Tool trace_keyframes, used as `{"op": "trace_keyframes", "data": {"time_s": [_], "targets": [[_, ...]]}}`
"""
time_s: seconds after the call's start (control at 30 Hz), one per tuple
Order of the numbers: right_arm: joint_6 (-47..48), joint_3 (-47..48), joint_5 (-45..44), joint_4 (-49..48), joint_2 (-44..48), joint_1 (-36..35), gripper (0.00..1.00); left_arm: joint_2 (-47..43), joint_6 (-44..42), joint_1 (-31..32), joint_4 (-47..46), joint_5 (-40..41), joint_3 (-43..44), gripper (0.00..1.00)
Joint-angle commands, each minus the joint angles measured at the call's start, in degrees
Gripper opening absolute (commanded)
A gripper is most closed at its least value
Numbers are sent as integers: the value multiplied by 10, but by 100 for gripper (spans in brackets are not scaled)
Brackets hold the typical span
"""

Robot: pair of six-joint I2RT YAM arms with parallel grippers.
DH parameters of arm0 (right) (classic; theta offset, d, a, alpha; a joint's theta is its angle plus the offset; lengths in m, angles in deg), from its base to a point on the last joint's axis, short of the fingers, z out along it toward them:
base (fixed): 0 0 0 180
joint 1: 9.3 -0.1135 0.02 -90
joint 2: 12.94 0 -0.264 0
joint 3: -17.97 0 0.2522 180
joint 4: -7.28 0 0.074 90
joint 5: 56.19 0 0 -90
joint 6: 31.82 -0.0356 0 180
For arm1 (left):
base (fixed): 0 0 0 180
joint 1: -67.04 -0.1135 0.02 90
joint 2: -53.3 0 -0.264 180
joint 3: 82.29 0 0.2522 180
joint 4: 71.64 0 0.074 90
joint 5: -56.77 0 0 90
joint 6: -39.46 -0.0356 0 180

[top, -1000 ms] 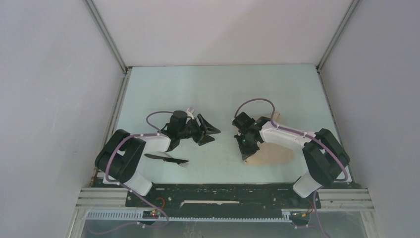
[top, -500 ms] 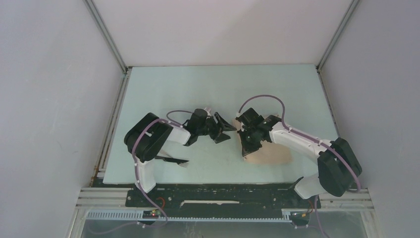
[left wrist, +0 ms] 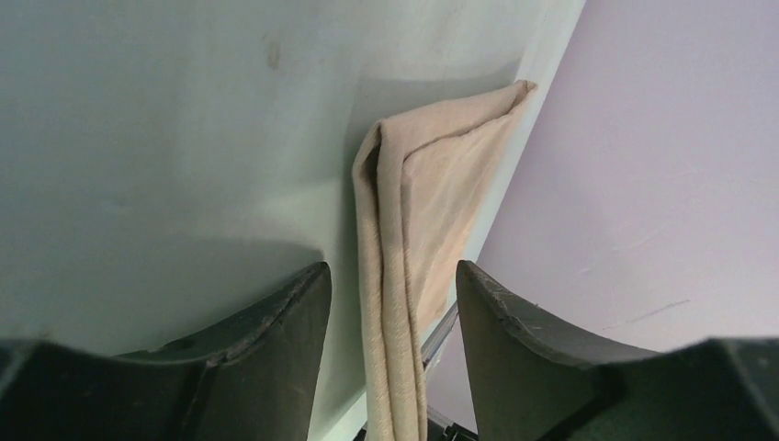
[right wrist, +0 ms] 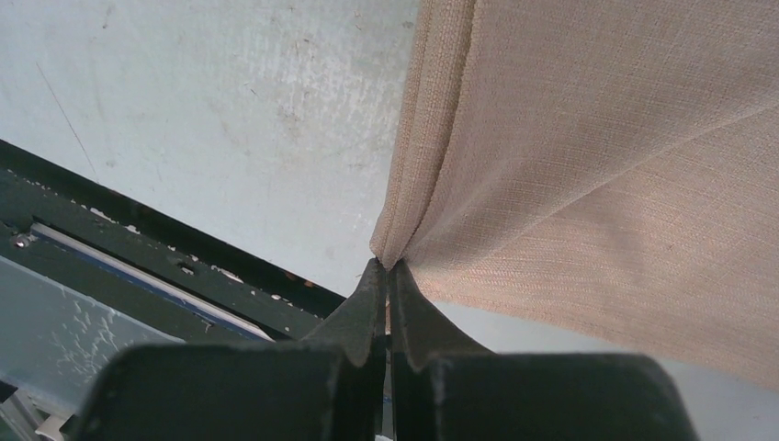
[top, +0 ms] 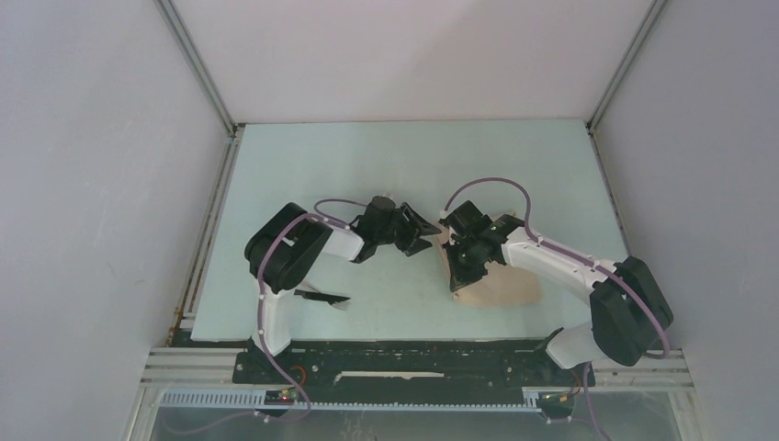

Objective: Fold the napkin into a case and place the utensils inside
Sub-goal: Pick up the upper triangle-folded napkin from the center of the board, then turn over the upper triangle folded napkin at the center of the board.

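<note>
Table (top: 367, 165): pale blue-green top, flat, faintly scuffed and spotted where the right wrist view shows it close. On it, right of centre toward the near edge, lies the folded tan napkin (top: 503, 289). Near the left front edge, well apart from the napkin, lies a slim black utensil (top: 320, 296), probably a knife; the view is too coarse to confirm.

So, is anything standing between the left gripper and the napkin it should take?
Nothing visible does. In the left wrist view the napkin has its folded edge running straight into the gap of the left gripper, whose jaws stand open. The right gripper is shut on the napkin's edge.
</note>
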Motion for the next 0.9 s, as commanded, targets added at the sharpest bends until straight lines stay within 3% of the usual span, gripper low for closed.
{"op": "trace_keyframes", "data": {"time_s": [0.0,0.17,0.43,0.6,0.73,0.87], "targets": [[11,-3,10,-7,20,3,0,23,0,0,8,12,26,60],[11,-3,13,-8,20,3,0,34,-3,0,9,18,39,42],[12,-4,14,-8,18,2,0,45,-21,-2,25,17,67,30],[11,-3,16,-11,16,-2,0,38,-32,-12,32,13,69,13],[0,-2,58,-38,16,-5,0,-19,-70,-39,73,19,51,1],[-25,20,118,-85,4,-32,0,-114,-109,-89,131,22,12,0]]}}
